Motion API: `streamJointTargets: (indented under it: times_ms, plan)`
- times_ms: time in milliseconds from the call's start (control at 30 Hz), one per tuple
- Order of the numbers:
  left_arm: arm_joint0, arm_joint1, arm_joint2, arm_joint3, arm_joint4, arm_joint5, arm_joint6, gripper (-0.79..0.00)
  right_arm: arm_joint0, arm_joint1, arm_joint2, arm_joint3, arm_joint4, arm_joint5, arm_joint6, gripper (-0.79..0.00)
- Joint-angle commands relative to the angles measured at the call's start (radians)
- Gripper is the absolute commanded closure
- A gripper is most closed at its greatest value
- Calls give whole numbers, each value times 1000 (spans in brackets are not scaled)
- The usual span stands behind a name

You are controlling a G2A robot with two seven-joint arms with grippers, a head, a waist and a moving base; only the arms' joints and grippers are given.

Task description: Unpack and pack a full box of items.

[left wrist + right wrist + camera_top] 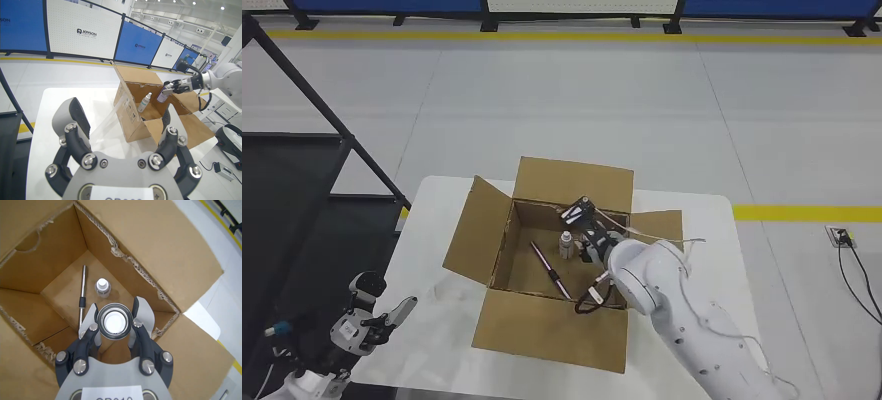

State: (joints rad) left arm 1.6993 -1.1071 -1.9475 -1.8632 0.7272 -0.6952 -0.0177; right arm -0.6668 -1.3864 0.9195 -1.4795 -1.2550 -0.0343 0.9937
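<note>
The right gripper (115,303) is clamping a spray can (114,324) over the open box (542,335); the left gripper (122,103) is hanging wide (near left). Risk: a slipping can may be toppling the 1 upright bottle (102,288).

A white table (682,203) is standing on a pale floor (592,110). A yellow line (542,36) is running along the foot of the blue and white partition panels (81,32), and a second yellow stripe (807,212) is running off past the table's right side. A black frame (322,110) is slanting past its left edge. What looks like a grey power brick (225,170) is lying on the floor, and a black cable (857,285) is trailing from a floor socket (840,237).
</note>
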Motion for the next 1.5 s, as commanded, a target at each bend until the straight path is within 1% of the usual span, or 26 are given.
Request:
streamJointTargets:
  times_ms: [0, 167, 200, 267, 333, 400, 700, 800, 900, 967, 1000, 1033, 1067, 1100, 1200, 1233, 1267, 1367, 1400, 1467]
  plan:
    - [0, 0, 0, 0, 0, 0, 0, -785, 11, -7, -11, 61, 16, -4, -16, 0]
    - [0, 0, 0, 0, 0, 0, 0, -785, 19, -20, -38, 132, 30, -11, -35, 0]
    - [0, 0, 0, 0, 0, 0, 0, -785, 21, -22, -41, 143, 28, -12, -37, -71]
    - [0, 0, 0, 0, 0, 0, 0, -785, 24, -26, -46, 162, 36, -20, -40, -129]
    - [0, 0, 0, 0, 0, 0, 0, -785, 29, -30, -52, 178, 31, -19, -43, -228]
    - [0, 0, 0, 0, 0, 0, 0, -785, 32, -33, -54, 188, 34, -21, -46, -262]
    - [0, 0, 0, 0, 0, 0, 0, -785, 36, -41, -48, 217, 47, -46, -46, -305]
    - [0, 0, 0, 0, 0, 0, 0, -785, 33, -41, -43, 214, 46, -54, -44, -345]
    - [0, 0, 0, 0, 0, 0, 0, -785, 26, -41, -36, 205, 41, -57, -42, -413]
    - [0, 0, 0, 0, 0, 0, 0, -785, 18, -39, -27, 193, 39, -58, -44, -462]
    - [0, 0, 0, 0, 0, 0, 0, -785, 14, -38, -22, 186, 38, -60, -44, -468]
    - [0, 0, 0, 0, 0, 0, 0, -785, 10, -37, -17, 179, 34, -60, -43, -493]
    - [0, 0, 0, 0, 0, 0, 0, -785, 5, -35, -11, 170, 34, -62, -44, -542]
    - [0, 0, 0, 0, 0, 0, 0, -785, 0, -34, -6, 163, 32, -64, -43, -566]
    - [0, 0, 0, 0, 0, 0, 0, -785, -17, -28, 16, 124, 17, -60, -43, -600]
    - [0, 0, 0, 0, 0, 0, 0, -785, -26, -25, 29, 99, 16, -62, -44, -603]
    - [0, 0, 0, 0, 0, 0, 0, -785, -39, -21, 44, 68, 19, -68, -47, -631]
    - [0, 0, 0, 0, 0, 0, 0, -785, -88, -6, 102, -38, 21, -82, -54, -733]
    - [0, 0, 0, 0, 0, 0, 0, -785, -107, -1, 124, -78, 25, -83, -55, -782]
    - [0, 0, 0, 0, 0, 0, 0, -785, -149, 9, 169, -161, 37, -88, -56, -785]
